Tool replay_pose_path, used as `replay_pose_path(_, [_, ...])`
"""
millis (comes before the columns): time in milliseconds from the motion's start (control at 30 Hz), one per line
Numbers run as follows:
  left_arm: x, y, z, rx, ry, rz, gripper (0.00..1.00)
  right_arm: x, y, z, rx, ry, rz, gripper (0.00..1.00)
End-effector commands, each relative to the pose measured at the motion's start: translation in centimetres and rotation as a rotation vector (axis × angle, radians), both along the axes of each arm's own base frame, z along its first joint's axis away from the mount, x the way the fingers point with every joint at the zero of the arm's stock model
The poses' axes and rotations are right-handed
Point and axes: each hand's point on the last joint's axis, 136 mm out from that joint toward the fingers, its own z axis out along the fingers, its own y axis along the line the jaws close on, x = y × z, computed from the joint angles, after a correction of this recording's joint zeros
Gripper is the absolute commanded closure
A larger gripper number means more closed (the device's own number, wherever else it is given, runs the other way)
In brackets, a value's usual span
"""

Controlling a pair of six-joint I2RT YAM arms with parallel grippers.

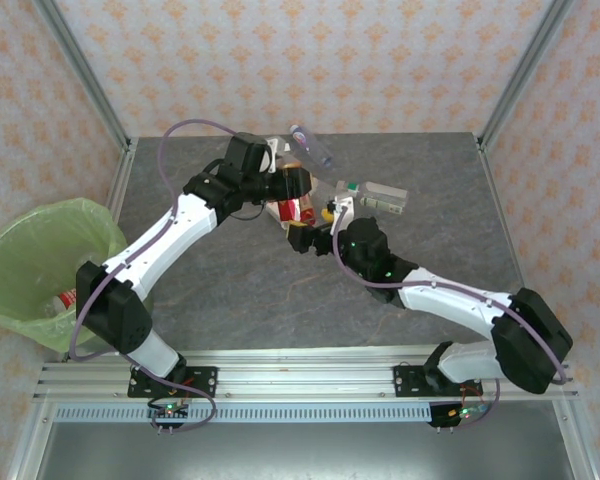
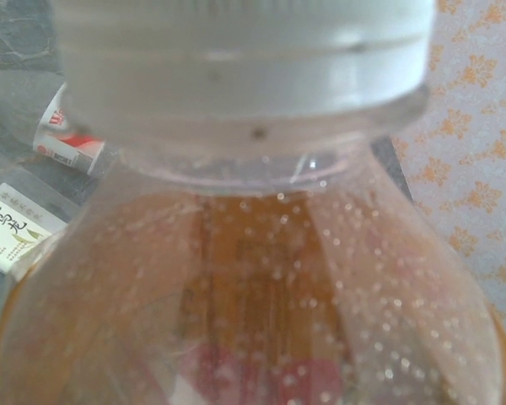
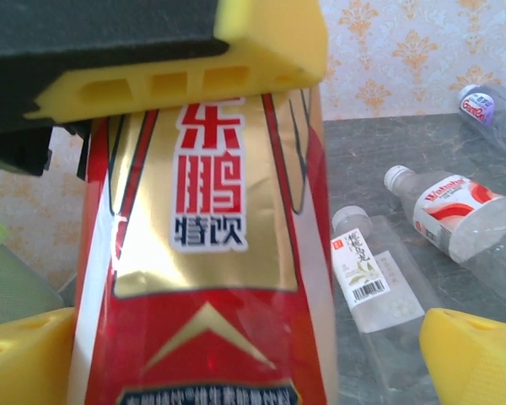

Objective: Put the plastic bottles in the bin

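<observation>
Step in hand: hand-over of the red-and-gold bottle (image 3: 211,253) from the right arm to the left arm, judged from both pincers meeting at it above the far middle of the table (image 1: 230,290).
Left pincer (image 1: 292,186): clamped on the red-and-gold bottle. One yellow pad (image 3: 261,51) presses the top of the label. The white cap (image 2: 236,59) sits directly before the left wrist camera.
Right pincer (image 3: 249,346): jaws apart with the bottle between them. There is a clear gap at the right finger. Contact at the left finger cannot be told.
Bin (image 1: 10,235): beside the table's near left corner, mouth open, with one bottle (image 1: 65,298) lying inside.
Other bottles: a white-capped bottle (image 3: 455,211) and a flat clear bottle (image 3: 367,278) lie on the table far of the pincers.
Withdrawal: back the right pincer straight off, away from the label, before the left arm moves. A sideways exit could drag the bottle.
Carry: raise the bottle over the lying bottles, then swing it left and near, passing above the bin's rim.
Release: open only over the middle of the mouth.
Risk: the grip sits near the cap end, so the long body may pivot. Move smoothly.
</observation>
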Motion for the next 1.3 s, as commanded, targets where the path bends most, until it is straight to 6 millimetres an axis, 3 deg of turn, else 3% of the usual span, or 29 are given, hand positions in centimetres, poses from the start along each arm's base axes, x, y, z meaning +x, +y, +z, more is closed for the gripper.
replay_pose_path(0, [0.5,1.4,1.5,0.003,-0.039,0.051,0.31,-1.4,-0.2,-1.0,-0.077,0.008,0.067,0.01])
replay_pose_path(133, [0.7,2.8,1.7,0.021,-0.051,0.096,0.31,-1.3,-1.5,-2.0,-0.12,0.033,0.018,0.01])
replay_pose_path(400, [0.7,5.7,2.7,0.058,-0.09,0.178,0.31,2.7,-8.8,-5.2,-0.099,0.16,-0.443,0.01])
replay_pose_path(500, [0.6,6.5,3.1,0.066,-0.102,0.198,0.31,3.3,-10.3,-6.4,-0.044,0.208,-0.532,0.01])
replay_pose_path(767, [-0.2,8.5,4.5,0.091,-0.139,0.245,0.31,3.8,-11.4,-8.3,-0.044,0.272,-0.621,0.01])
replay_pose_path(967, [-0.9,10.1,6.4,0.105,-0.184,0.289,0.31,4.2,-11.5,-8.3,-0.027,0.266,-0.647,0.0])
replay_pose_path(1267, [-2.8,14.6,9.6,0.203,-0.262,0.431,0.31,4.3,-12.6,-8.3,0.006,0.247,-0.709,0.01])
